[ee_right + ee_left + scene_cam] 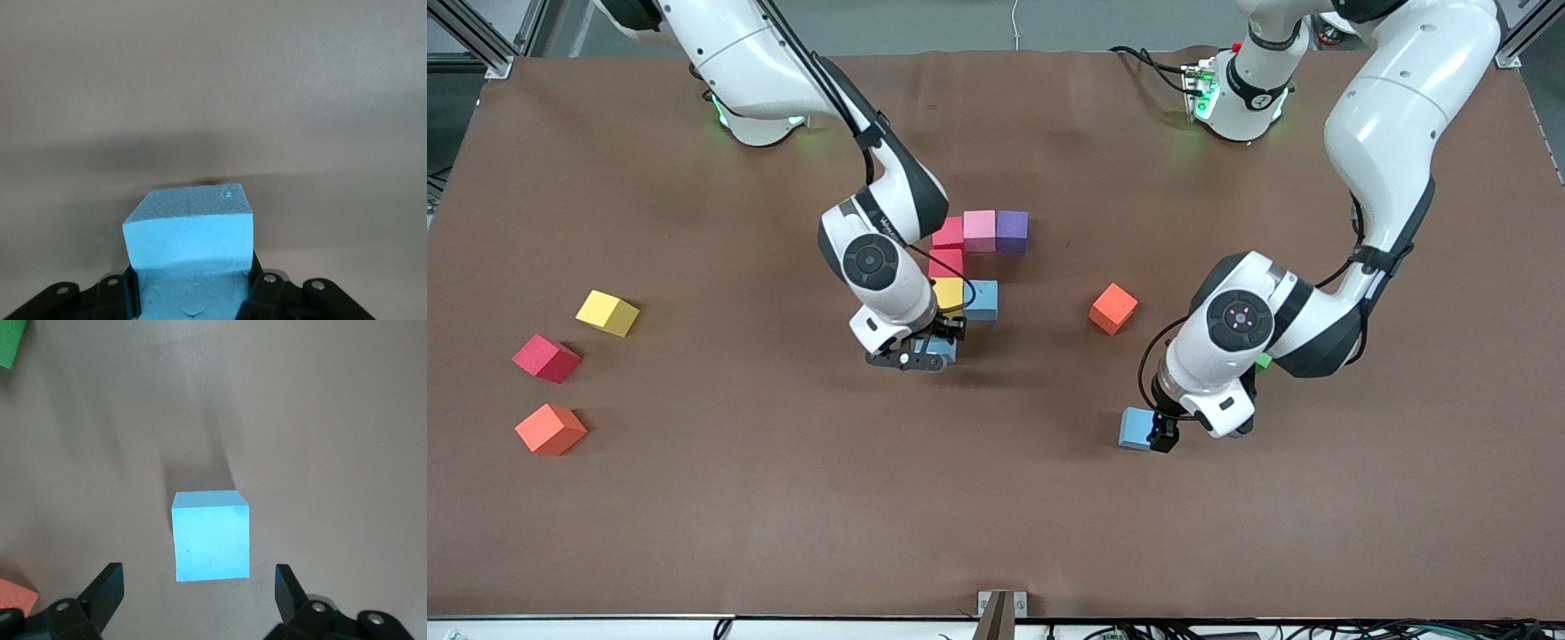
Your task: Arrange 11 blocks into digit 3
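Light blue foam, dimpled on top: the cube [189, 230] pinched between the right gripper's [927, 354] closed jaws sits at the nearer end of the partial digit 3 [971, 264] mid-surface. That figure runs red, pink, purple along the top, then red, yellow and light blue. The left gripper [198, 603] hangs with jaws fully spread over a second light blue cube [1136, 428], holding nothing. An orange cube [1112, 308] lies at its eleven o'clock. At the right arm's end lie yellow [607, 312], red [546, 358] and orange [551, 428] cubes.
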